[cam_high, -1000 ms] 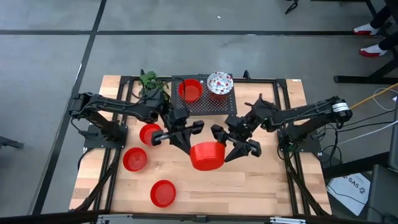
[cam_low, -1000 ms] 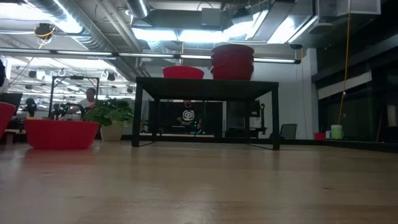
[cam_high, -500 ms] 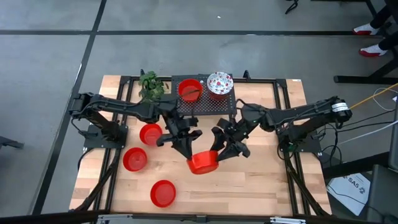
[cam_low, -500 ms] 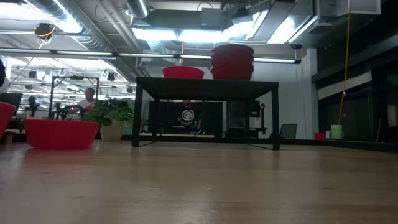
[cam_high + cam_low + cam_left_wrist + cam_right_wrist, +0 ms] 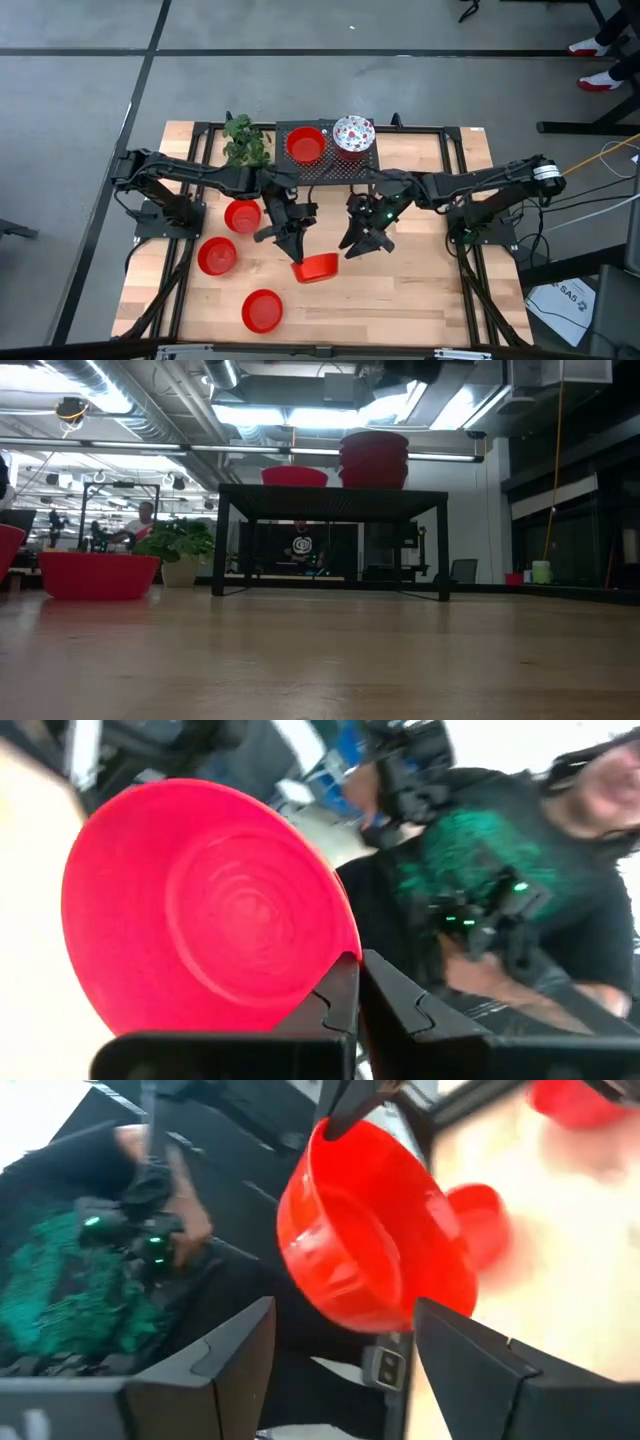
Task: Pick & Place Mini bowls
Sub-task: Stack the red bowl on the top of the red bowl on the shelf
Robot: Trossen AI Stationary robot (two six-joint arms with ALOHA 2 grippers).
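Note:
A plain red mini bowl (image 5: pixel 318 268) hangs tilted over the table's middle, held by my left gripper (image 5: pixel 297 255); its inside fills the left wrist view (image 5: pixel 200 910). My right gripper (image 5: pixel 358 243) stands open just to the right of it, touching nothing, and the bowl (image 5: pixel 370 1240) shows beyond its fingers. Three more red bowls (image 5: pixel 241 215) (image 5: pixel 217 256) (image 5: pixel 262 310) rest on their bases on the table's left half. A red bowl (image 5: pixel 306 145) and a white speckled bowl (image 5: pixel 352 135) sit on a black rack (image 5: pixel 330 170). My left gripper (image 5: pixel 355 970) pinches the red bowl's rim (image 5: pixel 352 952) between its two shut fingers, which slant down from the table's left. The bowl is lifted clear and tilted on its side, its opening turned toward the gripper.
A green leafy plant (image 5: pixel 243 140) stands at the far left beside the rack. In the low view the rack (image 5: pixel 330 495) carries red bowls, and one red bowl (image 5: pixel 98 575) and the plant (image 5: pixel 178 545) show at left. Bare wood lies on the table's near and right parts.
The red bowl has come down and slightly toward the near-left with my left gripper, which keeps its hold. My right gripper, close against the bowl's right side before, has come down too and now stands apart from it.

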